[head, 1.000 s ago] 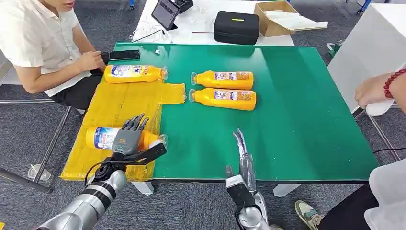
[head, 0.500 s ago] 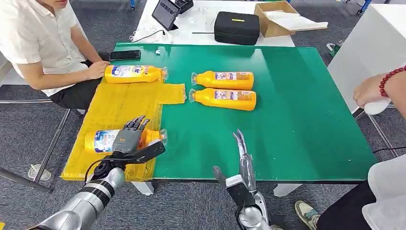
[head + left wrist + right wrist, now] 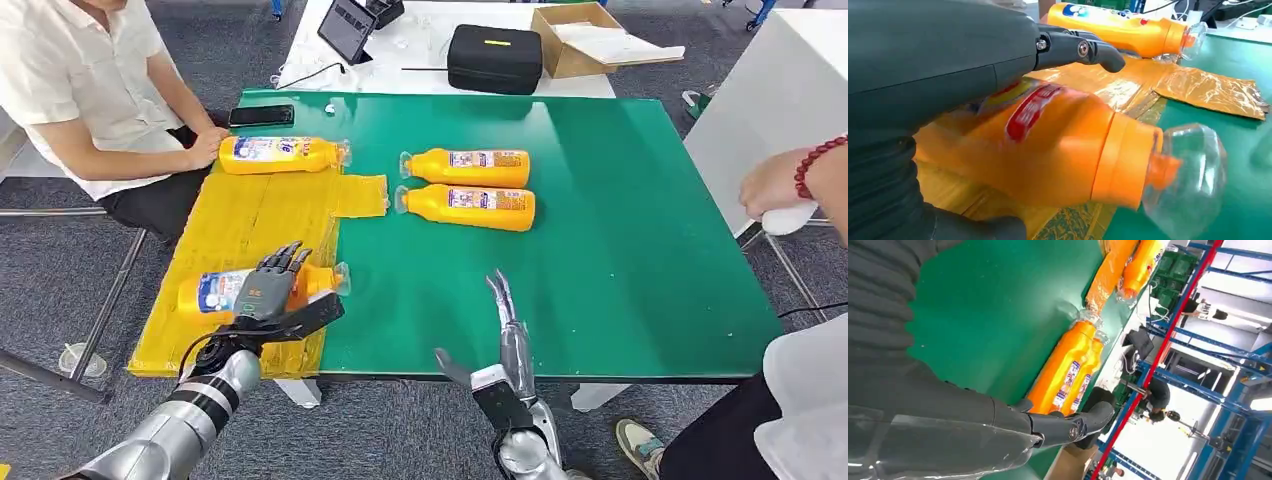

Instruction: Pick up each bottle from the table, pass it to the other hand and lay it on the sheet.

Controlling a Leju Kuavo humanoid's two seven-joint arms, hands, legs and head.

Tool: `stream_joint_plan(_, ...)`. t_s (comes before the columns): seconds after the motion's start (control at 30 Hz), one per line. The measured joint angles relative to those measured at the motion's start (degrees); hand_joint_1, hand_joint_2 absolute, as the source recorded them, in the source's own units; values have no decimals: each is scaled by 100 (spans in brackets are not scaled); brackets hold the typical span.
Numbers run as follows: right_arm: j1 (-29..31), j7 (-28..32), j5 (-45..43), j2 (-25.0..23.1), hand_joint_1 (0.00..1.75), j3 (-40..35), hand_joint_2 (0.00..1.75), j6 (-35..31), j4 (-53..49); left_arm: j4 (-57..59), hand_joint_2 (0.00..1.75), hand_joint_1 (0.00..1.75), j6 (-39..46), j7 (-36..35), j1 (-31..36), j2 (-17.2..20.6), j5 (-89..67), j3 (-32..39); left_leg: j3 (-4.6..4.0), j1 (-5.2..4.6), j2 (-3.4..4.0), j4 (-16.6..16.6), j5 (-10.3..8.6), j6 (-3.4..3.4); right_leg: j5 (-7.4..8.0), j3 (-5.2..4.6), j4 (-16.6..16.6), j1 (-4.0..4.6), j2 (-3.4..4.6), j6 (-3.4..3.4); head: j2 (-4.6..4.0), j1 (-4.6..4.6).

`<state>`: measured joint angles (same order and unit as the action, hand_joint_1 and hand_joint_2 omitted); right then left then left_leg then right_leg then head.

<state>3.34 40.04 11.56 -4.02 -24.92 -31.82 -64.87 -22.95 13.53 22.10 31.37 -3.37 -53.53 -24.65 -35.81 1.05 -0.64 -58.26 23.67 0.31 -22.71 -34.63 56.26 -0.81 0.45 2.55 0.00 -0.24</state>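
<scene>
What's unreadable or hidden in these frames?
- Near bottle: head view, middle covered by the left robot hand; grip contact unclear.
- Its label: left wrist view, blurred.
- Far bottle: base cut by the frame's edge.
- Tablet: head view, screen too small.

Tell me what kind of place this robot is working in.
Probably a robot lab or factory test area, not a home. A green work table sits on grey carpet, blue industrial racking stands behind, and a tablet and black equipment case lie on a neighbouring white table.
</scene>
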Motion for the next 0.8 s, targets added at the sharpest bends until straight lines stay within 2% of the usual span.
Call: stream_joint_plan(0.8,15,0,0,4,0,-7,175,-15,22,11,175,0,-96,33,3,-2,-2,-2,7,0,0,0,0,0,0,6,0,0,0,0,2,-2)
